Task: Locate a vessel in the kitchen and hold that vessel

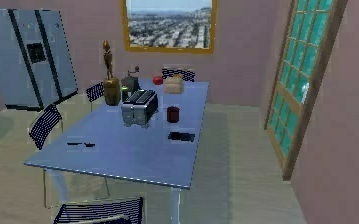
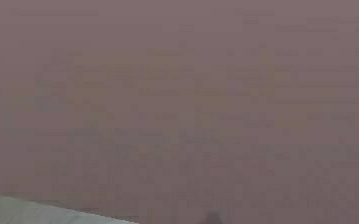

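Observation:
A long blue-grey table (image 1: 127, 150) stands ahead in the forward view. On it are a silver toaster (image 1: 139, 107), a small dark red cup (image 1: 173, 115), a small red object (image 1: 158, 78) near the far end, a tan box-like thing (image 1: 173, 86), and a dark olive pot-like vessel (image 1: 112, 92) with a thin brown statuette (image 1: 108, 58) behind it. A flat black item (image 1: 182, 136) and dark cutlery (image 1: 80, 144) lie nearer the front.
Wire-backed chairs (image 1: 45, 124) stand around the table, one at the near edge (image 1: 99, 212). A grey fridge (image 1: 30, 55) stands at the left, a framed cityscape picture (image 1: 169, 24) hangs on the far wall, and a tall teal-paned door (image 1: 302, 70) lies at the right. A plain mauve wall (image 2: 177, 100) is close in the arm side view.

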Robot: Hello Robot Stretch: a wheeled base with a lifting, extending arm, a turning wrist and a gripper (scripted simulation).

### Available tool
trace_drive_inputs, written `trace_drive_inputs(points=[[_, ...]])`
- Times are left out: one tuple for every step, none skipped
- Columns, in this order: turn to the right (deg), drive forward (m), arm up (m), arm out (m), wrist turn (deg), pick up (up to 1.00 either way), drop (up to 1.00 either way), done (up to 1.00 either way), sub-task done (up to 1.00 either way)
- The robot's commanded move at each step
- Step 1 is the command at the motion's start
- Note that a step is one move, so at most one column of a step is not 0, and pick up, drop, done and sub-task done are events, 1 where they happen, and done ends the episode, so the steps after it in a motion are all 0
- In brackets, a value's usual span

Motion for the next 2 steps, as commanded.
trace_drive_inputs(points=[[18.0,0.0,0.0,0.0,0.0,0.0,0.0,0.0,0.0],[0.0,0.7,0.0,0.0,0.0,0.0,0.0,0.0,0.0]])
